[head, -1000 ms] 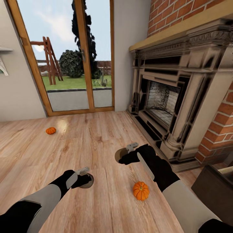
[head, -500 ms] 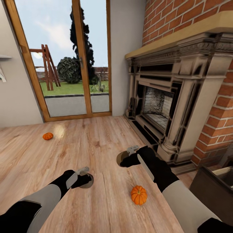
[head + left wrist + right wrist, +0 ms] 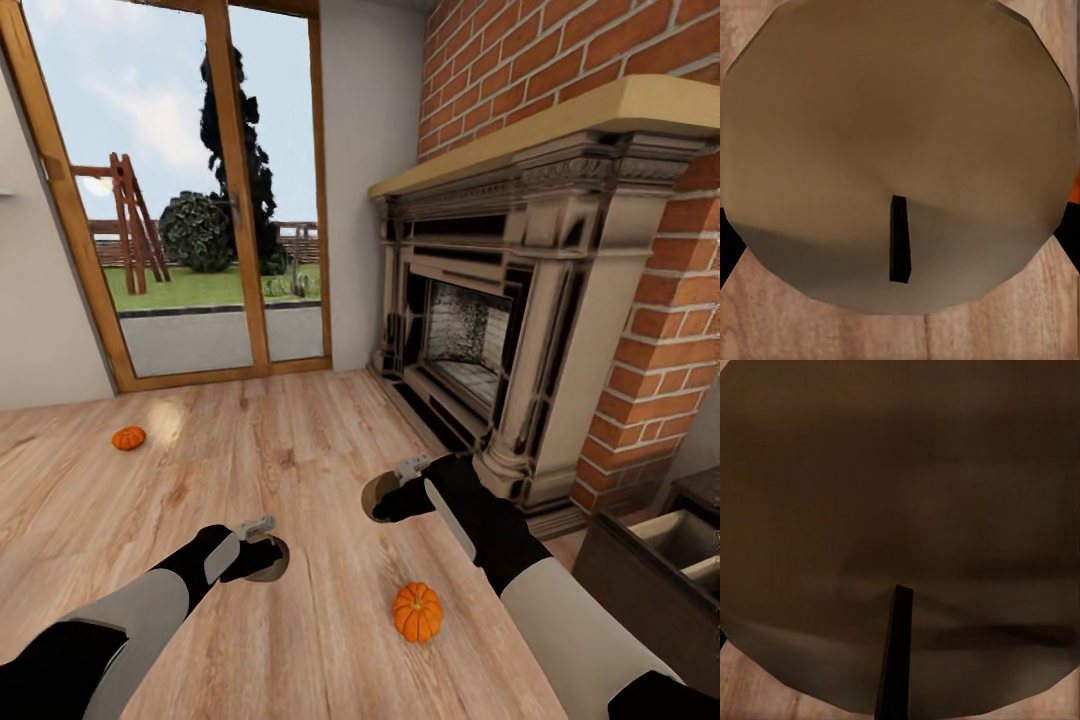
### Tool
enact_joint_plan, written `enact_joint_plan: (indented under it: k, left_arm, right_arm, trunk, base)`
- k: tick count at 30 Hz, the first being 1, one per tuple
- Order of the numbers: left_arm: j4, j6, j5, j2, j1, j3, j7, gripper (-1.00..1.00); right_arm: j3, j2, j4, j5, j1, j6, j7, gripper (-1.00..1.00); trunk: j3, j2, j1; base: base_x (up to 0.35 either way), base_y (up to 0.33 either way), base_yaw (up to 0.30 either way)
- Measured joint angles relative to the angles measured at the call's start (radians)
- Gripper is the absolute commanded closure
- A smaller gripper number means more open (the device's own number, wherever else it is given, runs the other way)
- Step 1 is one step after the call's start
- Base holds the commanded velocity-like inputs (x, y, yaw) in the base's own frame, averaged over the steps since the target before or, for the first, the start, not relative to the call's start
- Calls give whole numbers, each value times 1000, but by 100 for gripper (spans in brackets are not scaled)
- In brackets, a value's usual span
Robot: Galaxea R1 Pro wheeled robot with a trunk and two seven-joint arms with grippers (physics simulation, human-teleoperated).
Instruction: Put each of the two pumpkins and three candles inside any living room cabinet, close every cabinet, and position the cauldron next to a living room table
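Candles: one in each gripper. My left gripper (image 3: 262, 556) has its jaws pinching a tan candle (image 3: 896, 150), black wick on its flat top. My right gripper (image 3: 385, 493) has its jaws pinching a second candle (image 3: 900, 510), darker in shade.

Pumpkins: near pumpkin (image 3: 417, 612) on the floor, just beside my right forearm, below the right gripper. Far pumpkin (image 3: 128, 438) well apart, near the glass door (image 3: 190, 200).

Surroundings: stone fireplace (image 3: 500, 330) in a red brick wall (image 3: 680, 340) on the right; dark cabinet (image 3: 650, 590) at right edge, pale interior showing. Nothing lies between the grippers and the near pumpkin.

Surface: light wood plank floor (image 3: 250, 460). Garden beyond the glass. No writing legible.
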Motion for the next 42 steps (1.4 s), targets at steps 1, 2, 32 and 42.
enact_joint_plan:
  k: [1, 2, 32, 42]
  left_arm:
    - [0, 0, 0, 0, 0, 0, 0, 100]
    - [0, 0, 0, 0, 0, 0, 0, 100]
    - [1, 0, -1, -1, 0, 0, 4, 100]
    - [1, 0, -1, -1, 0, -1, 5, 100]
  right_arm:
    - [0, 0, 0, 0, 0, 0, 0, 100]
    - [1, 0, 0, 1, 0, 0, 0, 100]
    - [0, 3, 37, 1, 0, 0, -1, 100]
    - [-1, 3, 39, 1, -1, 0, -1, 100]
  trunk:
    - [2, 0, 0]
    - [5, 0, -1]
    - [88, 8, -14]
    - [104, 69, -49]
  base:
    - [0, 0, -72]
    - [0, 0, -45]
    - [0, 0, -4]
    - [0, 0, 0]
